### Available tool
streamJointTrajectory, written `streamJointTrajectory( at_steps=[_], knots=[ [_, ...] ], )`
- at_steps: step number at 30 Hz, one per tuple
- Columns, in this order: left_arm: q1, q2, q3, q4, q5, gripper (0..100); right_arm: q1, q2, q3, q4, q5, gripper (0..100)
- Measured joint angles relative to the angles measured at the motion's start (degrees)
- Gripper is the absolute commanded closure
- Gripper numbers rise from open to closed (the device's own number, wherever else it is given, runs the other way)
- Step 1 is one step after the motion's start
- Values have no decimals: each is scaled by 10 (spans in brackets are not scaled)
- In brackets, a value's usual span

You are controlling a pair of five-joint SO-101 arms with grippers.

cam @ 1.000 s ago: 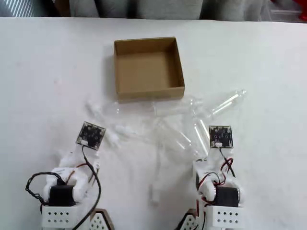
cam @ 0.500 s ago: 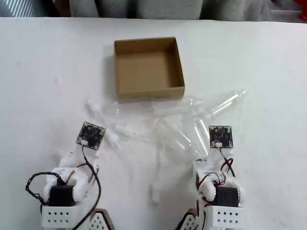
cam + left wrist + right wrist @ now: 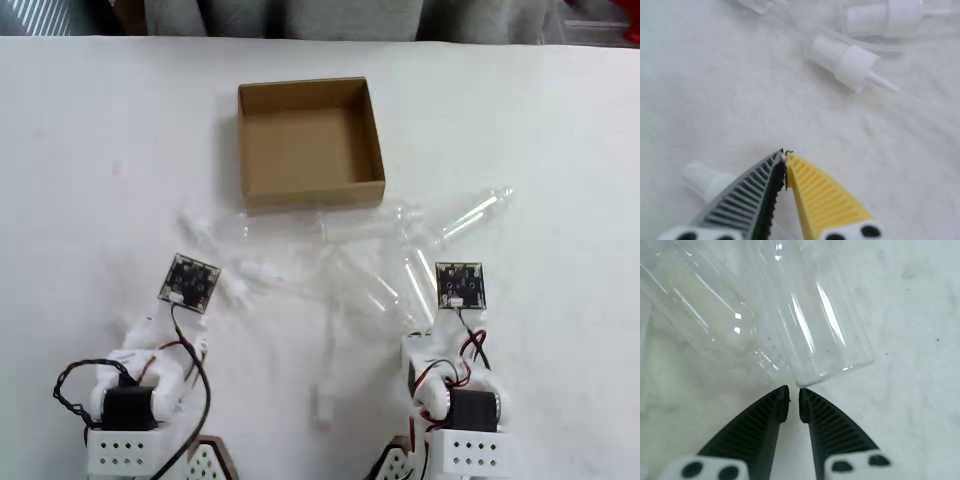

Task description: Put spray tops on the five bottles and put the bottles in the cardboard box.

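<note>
Several clear bottles lie on their sides on the white table below the cardboard box [image 3: 310, 140], among them one [image 3: 372, 285] in the middle and one [image 3: 476, 212] to the right. White spray tops [image 3: 236, 285] lie scattered at the left. In the left wrist view my left gripper [image 3: 785, 155] is shut and holds nothing; one spray top [image 3: 849, 58] lies ahead of it and another [image 3: 704, 180] beside its grey finger. My right gripper [image 3: 790, 403] is slightly open and holds nothing, its tips just short of the base of a clear bottle [image 3: 816, 315]. A second bottle [image 3: 700, 310] lies alongside.
The box stands open with nothing inside, at the back centre. Both arm bases [image 3: 125, 410] [image 3: 458, 410] sit at the table's front edge. A lone spray top [image 3: 322, 405] lies between them. Bare table [image 3: 100, 150] spreads left and right of the box.
</note>
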Motion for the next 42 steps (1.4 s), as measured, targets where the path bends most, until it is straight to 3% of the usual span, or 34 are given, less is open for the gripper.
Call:
streamJointTrajectory(
  at_steps=[13,19,30,42],
  knots=[
    [0,0,0,-10,0,976,0,0,0,0,0,981],
    [0,0,0,-68,0,976,-14,0,0,0,0,981],
    [4,0,-2,-248,0,976,-51,0,0,0,0,982],
    [11,22,-181,-187,66,976,-55,0,0,0,0,982]
  ],
)
